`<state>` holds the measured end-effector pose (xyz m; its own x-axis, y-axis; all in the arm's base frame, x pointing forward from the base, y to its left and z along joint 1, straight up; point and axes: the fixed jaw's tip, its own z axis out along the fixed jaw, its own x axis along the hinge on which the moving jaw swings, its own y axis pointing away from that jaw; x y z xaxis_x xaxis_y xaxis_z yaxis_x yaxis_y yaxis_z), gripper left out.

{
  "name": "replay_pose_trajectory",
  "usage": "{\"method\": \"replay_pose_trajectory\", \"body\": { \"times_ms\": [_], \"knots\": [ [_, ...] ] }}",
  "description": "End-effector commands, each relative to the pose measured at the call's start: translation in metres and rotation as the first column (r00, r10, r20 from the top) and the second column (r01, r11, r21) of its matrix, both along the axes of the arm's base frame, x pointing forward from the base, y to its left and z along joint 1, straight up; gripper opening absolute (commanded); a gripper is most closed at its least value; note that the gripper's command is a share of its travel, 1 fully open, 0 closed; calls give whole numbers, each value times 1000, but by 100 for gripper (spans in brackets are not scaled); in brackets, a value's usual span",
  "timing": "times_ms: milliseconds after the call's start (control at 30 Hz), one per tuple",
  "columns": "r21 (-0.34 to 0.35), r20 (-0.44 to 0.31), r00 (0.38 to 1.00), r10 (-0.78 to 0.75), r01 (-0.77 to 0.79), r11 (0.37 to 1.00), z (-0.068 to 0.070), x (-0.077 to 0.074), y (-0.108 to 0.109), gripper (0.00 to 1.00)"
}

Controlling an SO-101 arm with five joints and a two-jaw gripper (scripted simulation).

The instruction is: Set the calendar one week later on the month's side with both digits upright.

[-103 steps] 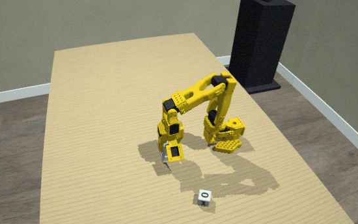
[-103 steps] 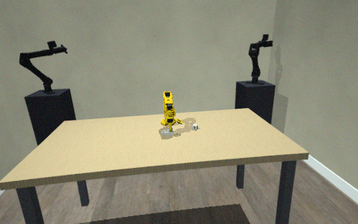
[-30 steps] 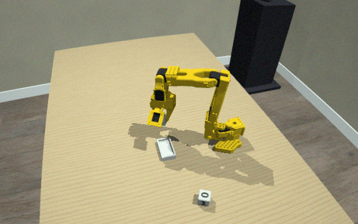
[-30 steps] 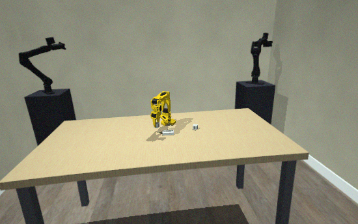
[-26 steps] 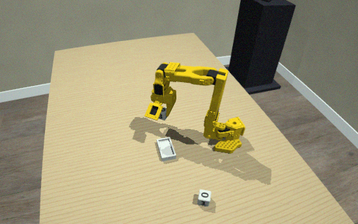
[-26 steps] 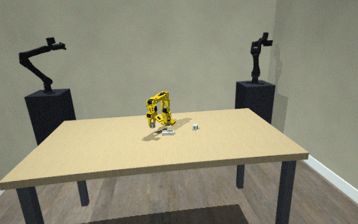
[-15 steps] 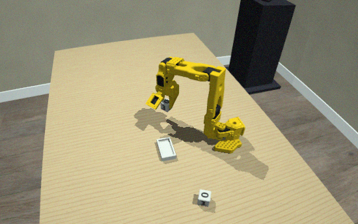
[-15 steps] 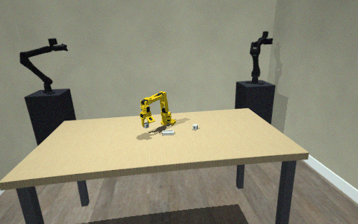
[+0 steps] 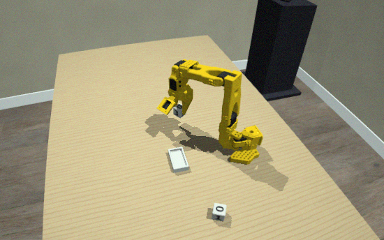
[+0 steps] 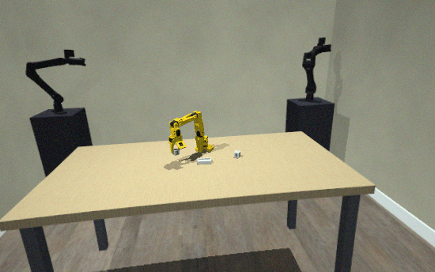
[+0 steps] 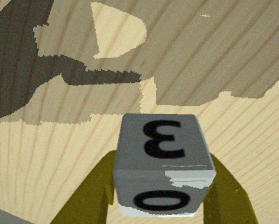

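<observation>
Above the table [image 9: 112, 139] [image 10: 190, 182], one gripper [image 9: 175, 111] [image 10: 175, 151] [image 11: 161, 187], closed on a raised cube [image 9: 178, 110] [image 10: 176, 152] [image 11: 160, 145] showing 3 and 0; next, one white tray [image 9: 178, 159] [image 10: 204, 161], flat, unfilled; rightmost, one loose cube [image 9: 219, 212] [image 10: 237, 154], 0 uppermost, well apart from the tray.

two black arms [image 10: 51, 62] [image 10: 310, 71] on dark pedestals [image 9: 279, 49] [image 10: 61, 138] [image 10: 310, 119] against a beige wall [image 9: 136, 24] [image 10: 194, 59]

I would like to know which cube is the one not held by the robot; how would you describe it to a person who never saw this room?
On the wooden table, look for the shallow white tray. The small white cube sits outside it, directly on the wood, 0 facing up. Unlike it, the other cube is in the yellow hand.
</observation>
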<state>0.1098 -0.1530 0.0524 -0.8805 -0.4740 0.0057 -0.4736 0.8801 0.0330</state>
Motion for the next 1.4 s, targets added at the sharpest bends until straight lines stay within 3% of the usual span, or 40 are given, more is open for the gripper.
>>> {"method": "replay_pose_trajectory", "body": {
  "times_ms": [0, 900, 1367],
  "knots": [
    [-39, 29, 1000, -7, 8, 999, 6, 3, -7, 0],
    [-63, 46, 999, 3, -1, 998, 10, 6, -11, 0],
    [-63, 46, 999, 3, -1, 998, 4, 6, -11, 0]
  ]
}}
